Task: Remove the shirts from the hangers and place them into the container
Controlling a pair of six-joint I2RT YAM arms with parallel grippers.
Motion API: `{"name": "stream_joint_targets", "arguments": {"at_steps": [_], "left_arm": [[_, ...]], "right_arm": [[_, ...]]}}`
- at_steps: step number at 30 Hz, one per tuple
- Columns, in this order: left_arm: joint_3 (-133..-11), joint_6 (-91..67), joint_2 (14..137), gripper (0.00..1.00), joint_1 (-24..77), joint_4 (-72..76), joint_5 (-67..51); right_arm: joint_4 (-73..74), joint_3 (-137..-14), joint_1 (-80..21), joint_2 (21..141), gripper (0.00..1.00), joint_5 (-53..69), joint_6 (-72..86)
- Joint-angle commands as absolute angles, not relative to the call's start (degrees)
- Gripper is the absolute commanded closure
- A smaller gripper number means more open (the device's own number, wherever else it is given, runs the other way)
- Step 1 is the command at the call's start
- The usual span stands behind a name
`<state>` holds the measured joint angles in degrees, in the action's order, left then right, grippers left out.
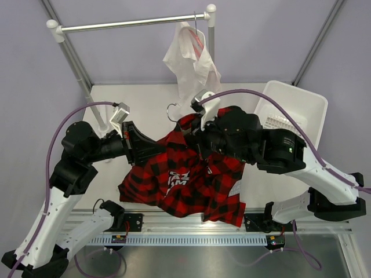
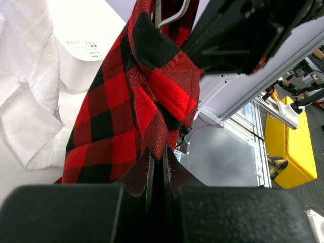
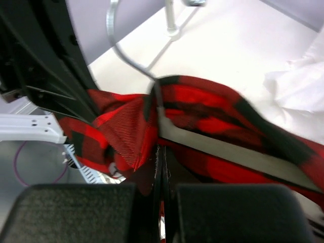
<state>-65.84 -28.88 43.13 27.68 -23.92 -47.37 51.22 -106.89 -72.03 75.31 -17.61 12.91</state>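
**Inspector:** Where was the work piece, and what held it?

**Operator:** The plaid shirt (image 1: 185, 179) was spread between the two arms over the near part of the table, with the grey-brown hanger (image 3: 217, 149) inside its collar. The left gripper (image 2: 162, 172) was clamped on a doubled fold of the cloth. The right gripper (image 3: 161, 167) was clamped on cloth at the collar, just beside the hanger's neck. Whether the hanger itself was also in that pinch could not be told.

**Inspector:** And the other items?

**Operator:** The white shirt (image 1: 188, 63) hung on the pink hanger (image 1: 199, 37) from the rail (image 1: 133, 23). The basket (image 1: 301, 95) stood at the far right of the table. Neither shirt was in it.

**Inspector:** How was the plaid expected to handle?

**Operator:** It appeared soft, fairly thick and of moderate weight. It was judged likely to sag and bunch rather than keep any shape, and unlikely to slip from a firm pinch. The recommended hold was a doubled seam at the collar or shoulder. The hanger looked stiff and slim and was best taken at the neck below the hook, so that the cloth could be drawn off one arm of it.

**Inspector:** And the white shirt?

**Operator:** It looked thin, crinkly and light. A gathered fold near the shoulder was advised, since a single layer might pull free.
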Motion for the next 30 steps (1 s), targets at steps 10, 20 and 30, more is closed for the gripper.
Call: {"name": "stream_joint_targets", "arguments": {"at_steps": [10,20,30], "left_arm": [[-64.51,-32.25,45.88,1.0,27.6,-11.44,-50.53],[-64.16,-31.38,44.03,1.0,27.6,-13.53,-50.71],[-63.02,-32.52,43.33,1.0,27.51,-12.22,-52.82]], "right_arm": [[47.28,-117.51,-80.68,85.86,1.0,-12.04,12.83],[52.99,-117.42,-81.03,81.31,0.99,-23.28,12.65],[55.99,-117.07,-81.04,77.87,0.92,-30.76,9.76]]}}
